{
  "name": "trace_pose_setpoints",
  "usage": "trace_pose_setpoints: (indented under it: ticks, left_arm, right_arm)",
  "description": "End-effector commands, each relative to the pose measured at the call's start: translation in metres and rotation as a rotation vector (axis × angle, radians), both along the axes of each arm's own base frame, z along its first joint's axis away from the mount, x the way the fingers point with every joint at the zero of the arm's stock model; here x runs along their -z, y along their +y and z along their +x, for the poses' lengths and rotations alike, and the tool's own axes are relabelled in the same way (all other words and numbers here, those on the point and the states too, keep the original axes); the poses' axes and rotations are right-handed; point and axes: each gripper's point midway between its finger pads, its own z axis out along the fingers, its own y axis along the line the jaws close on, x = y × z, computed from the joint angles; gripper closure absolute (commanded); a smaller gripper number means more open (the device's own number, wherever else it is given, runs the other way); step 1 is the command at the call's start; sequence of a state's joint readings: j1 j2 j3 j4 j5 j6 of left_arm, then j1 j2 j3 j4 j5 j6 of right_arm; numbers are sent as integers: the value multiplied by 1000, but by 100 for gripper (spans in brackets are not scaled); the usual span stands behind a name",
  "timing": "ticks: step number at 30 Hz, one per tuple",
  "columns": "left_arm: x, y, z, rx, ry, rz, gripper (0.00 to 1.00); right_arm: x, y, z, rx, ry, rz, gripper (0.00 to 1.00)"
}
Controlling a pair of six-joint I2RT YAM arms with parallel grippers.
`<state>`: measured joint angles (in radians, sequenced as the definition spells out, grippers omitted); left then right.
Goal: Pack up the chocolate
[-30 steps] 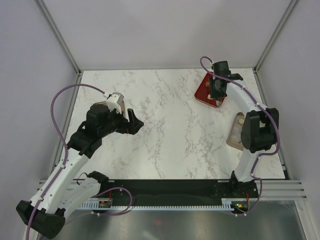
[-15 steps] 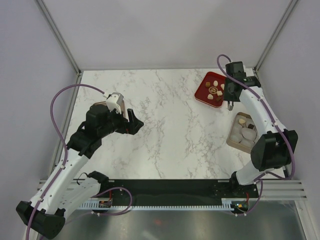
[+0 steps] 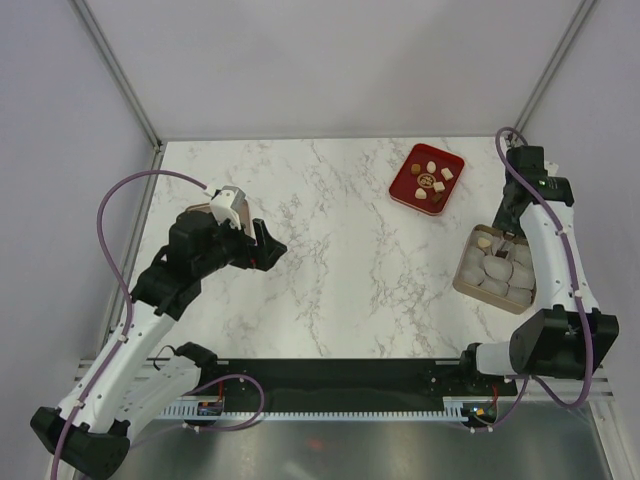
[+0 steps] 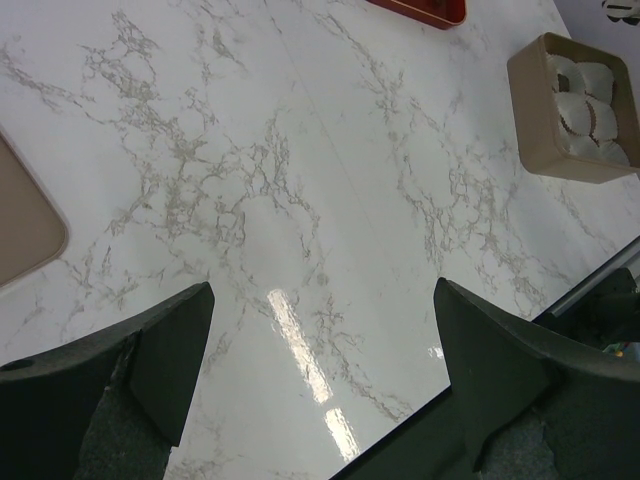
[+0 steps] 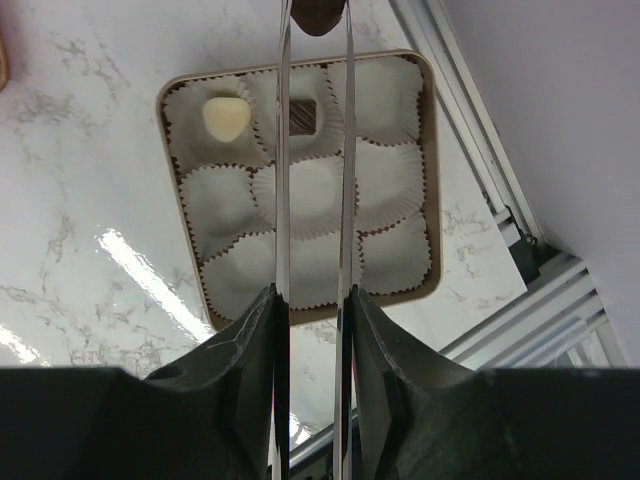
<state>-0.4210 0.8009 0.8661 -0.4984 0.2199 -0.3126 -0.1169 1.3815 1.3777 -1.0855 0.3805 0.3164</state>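
Observation:
Several small chocolates, mostly cream [image 3: 431, 168], lie on the red tray [image 3: 407, 186] at the back right. My right gripper [image 3: 512, 237] hangs over the tan box [image 3: 466, 277] of white paper cups. In the right wrist view its thin blades [image 5: 316, 10] are shut on a dark brown chocolate [image 5: 319, 18] above the box's far row. The box [image 5: 300, 312] holds one cream chocolate [image 5: 225, 117] and one dark brown square [image 5: 303, 115]. My left gripper [image 3: 266, 245] is open and empty above the table's left middle, its fingers [image 4: 175, 350] wide apart.
The left wrist view shows the tan box [image 4: 545, 155], the red tray's edge [image 4: 420, 10] and a beige rounded lid-like piece [image 4: 25, 225] at the left. Metal frame rails run close along the box's right side [image 5: 470, 130].
My right arm has swung from over the red tray, right and toward the near side, to above the tan box. The left arm has not moved.

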Motion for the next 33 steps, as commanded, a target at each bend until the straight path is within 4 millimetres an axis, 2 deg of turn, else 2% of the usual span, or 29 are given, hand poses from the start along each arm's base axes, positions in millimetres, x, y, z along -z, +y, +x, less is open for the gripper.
trace_pose_setpoints:
  ticks: [1,6,10,13,18,33]
  left_arm:
    - [-8,-4,-1,24,-33,-17,1]
    - [-14,1,-2,5,-61,-15,0]
    - [-12,-3,-3,19,-47,-27,0]
    - [-7,-10,-5,53,-17,-38,1]
    - [-7,-9,-4,46,-18,-35,1]
    - [-5,-9,-3,45,-15,-32,1]
  right_arm:
    - [-4,-16,-23,95,9,-46,63]
    - [16,-28,-47,183,60,-52,63]
    - [16,-32,-50,226,42,-40,63]
    - [25,-27,-53,217,54,-19,63]
    - [36,-23,-51,185,35,7,63]
    - [31,-27,-49,172,32,-17,52]
